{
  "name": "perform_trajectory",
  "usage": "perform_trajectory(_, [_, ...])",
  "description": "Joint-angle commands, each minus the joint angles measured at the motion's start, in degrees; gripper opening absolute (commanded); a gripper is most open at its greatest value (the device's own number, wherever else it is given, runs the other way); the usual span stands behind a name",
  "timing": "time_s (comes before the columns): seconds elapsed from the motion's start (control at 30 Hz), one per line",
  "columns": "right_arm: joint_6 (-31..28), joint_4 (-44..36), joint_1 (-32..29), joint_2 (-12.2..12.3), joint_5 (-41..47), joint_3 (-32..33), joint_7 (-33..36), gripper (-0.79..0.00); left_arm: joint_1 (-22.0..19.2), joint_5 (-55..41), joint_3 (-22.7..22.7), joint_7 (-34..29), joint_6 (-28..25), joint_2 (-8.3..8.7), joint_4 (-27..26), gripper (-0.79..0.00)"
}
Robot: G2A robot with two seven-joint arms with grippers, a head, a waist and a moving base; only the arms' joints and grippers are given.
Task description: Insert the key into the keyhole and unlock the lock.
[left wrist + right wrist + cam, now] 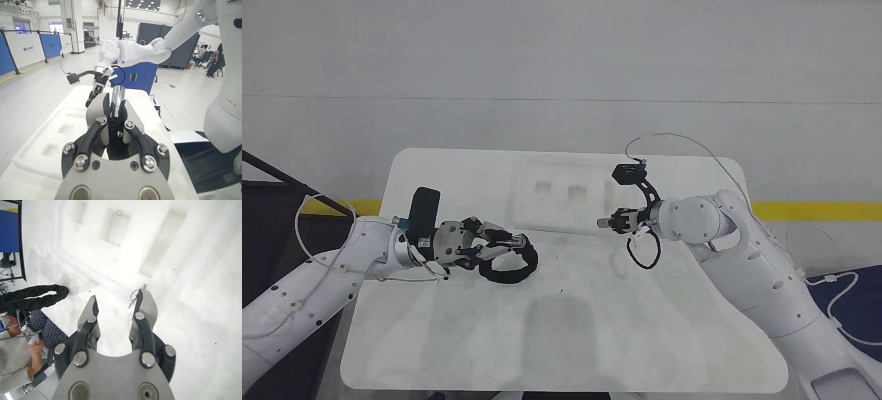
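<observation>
At centre-left of the top view, the left gripper [485,247] has its jaws clamped on the lock [117,98], a black-sleeved cable loop whose chrome cylinder juts out past the fingertips. Right of centre, the right gripper [117,296] hangs over the white counter [592,330] with its jaws wide. The key [132,300], on its ring, rests against one inner pad, beside the foam tray [542,215].

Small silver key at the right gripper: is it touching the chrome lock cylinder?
Apart. Top view shows bare table between the right gripper, with the small silver key beside it, and the chrome lock cylinder.
</observation>
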Motion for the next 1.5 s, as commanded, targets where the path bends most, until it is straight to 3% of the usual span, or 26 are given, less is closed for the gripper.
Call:
perform_trajectory(0.0, [0.9,-0.3,-0.1,0.0,-1.1,-0.1,-0.1,-0.409,0.0,0.0,0.0,0.0,0.0,0.0,0.0,-0.785])
perform_trajectory(0.4, [2.5,1.6,0.3,-0.9,-3.3,-1.6,0.3,-0.48,0.0,0.0,0.0,0.0,0.0,0.0,0.0,-0.785])
perform_trajectory(0.67, [3.3,2.8,1.2,-1.5,-6.1,-2.6,0.1,-0.643,0.0,0.0,0.0,0.0,0.0,0.0,0.0,-0.785])
perform_trajectory(0.83, [3.3,3.7,1.7,-1.8,-6.4,-2.6,0.3,-0.668,0.0,0.0,0.0,0.0,0.0,0.0,0.0,-0.785])
perform_trajectory(0.9, [3.3,4.0,2.0,-2.0,-6.6,-2.6,0.5,-0.785,0.0,0.0,0.0,0.0,0.0,0.0,0.0,-0.785])
perform_trajectory(1.47, [1.0,2.4,3.6,-1.9,-10.8,-1.2,5.6,-0.785,0.0,0.0,0.0,0.0,0.0,0.0,0.0,-0.785])
